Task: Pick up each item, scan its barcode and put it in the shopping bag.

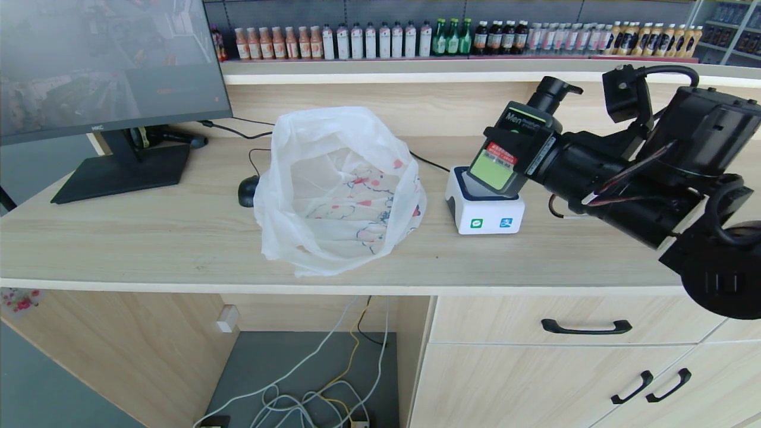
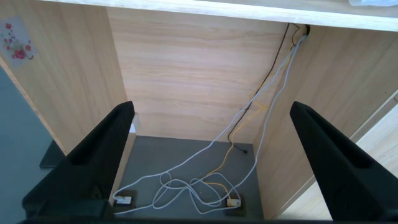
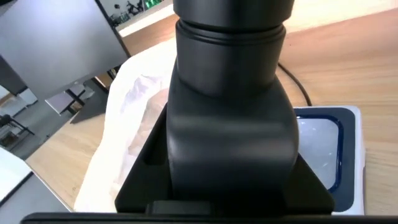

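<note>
The right gripper (image 1: pixel 524 148) clamps a pump bottle (image 1: pixel 494 169) over the scanner (image 1: pixel 489 219), midway between the counter's (image 1: pixel 148 238) front and back edges. The left gripper (image 2: pixel 211 115) hangs spread apart.

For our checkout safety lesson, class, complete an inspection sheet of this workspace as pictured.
Surface: pale wooden counter, level.
Job's things: translucent white plastic shopping bag standing open; dark pump bottle with green label held over white cube scanner.
Clutter: black monitor, black mouse.
Grippers: right gripper shut on bottle; left gripper open, below counter.
Cables: loose white and yellow cables on floor under counter.
Surroundings: shelf of drink bottles behind.
</note>
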Robot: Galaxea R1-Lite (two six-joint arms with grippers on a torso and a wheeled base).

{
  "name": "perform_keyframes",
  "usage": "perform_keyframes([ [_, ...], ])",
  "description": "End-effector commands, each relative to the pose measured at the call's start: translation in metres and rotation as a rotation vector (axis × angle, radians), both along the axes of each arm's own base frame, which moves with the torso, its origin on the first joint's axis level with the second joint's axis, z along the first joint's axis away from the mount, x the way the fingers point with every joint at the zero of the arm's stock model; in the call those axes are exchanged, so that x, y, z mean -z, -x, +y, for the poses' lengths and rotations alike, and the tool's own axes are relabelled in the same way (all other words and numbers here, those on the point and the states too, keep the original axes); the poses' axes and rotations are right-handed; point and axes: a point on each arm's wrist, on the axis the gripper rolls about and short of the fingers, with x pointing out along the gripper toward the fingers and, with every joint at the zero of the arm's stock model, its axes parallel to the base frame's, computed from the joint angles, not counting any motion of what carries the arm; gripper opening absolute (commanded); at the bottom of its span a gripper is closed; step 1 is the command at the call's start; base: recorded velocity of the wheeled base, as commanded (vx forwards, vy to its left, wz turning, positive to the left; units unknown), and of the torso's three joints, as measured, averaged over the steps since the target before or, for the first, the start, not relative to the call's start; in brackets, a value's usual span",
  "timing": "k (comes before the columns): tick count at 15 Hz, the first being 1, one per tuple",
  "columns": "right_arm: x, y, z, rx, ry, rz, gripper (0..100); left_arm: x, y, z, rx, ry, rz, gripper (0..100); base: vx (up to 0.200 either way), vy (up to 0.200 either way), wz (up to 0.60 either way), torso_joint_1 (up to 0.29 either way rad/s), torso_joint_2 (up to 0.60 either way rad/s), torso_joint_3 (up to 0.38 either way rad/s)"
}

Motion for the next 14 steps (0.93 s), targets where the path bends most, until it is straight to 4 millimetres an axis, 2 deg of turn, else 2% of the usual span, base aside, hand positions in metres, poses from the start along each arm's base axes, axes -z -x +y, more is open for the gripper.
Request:
perform_keyframes([
  [1, -0.001, 0.023, -0.002, 0.005, 0.083, -0.090, 0, 0.000, 0.000, 0.000, 0.000, 0.000, -0.001, 100, 0.000, 0.000, 0.00, 0.000, 0.00, 0.000],
  [4, 0.009, 0.039, -0.003, 0.062, 0.207, -0.200, 0, 0.000, 0.000, 0.000, 0.000, 0.000, -0.001, 100, 0.000, 0.000, 0.00, 0.000, 0.00, 0.000],
  [8, 0.023, 0.045, -0.004, 0.115, 0.305, -0.352, 0, 0.000, 0.000, 0.000, 0.000, 0.000, -0.001, 100, 0.000, 0.000, 0.00, 0.000, 0.00, 0.000],
  [14, 0.016, 0.039, -0.008, 0.171, 0.337, -0.443, 0, 0.000, 0.000, 0.000, 0.000, 0.000, -0.001, 100, 0.000, 0.000, 0.00, 0.000, 0.00, 0.000],
])
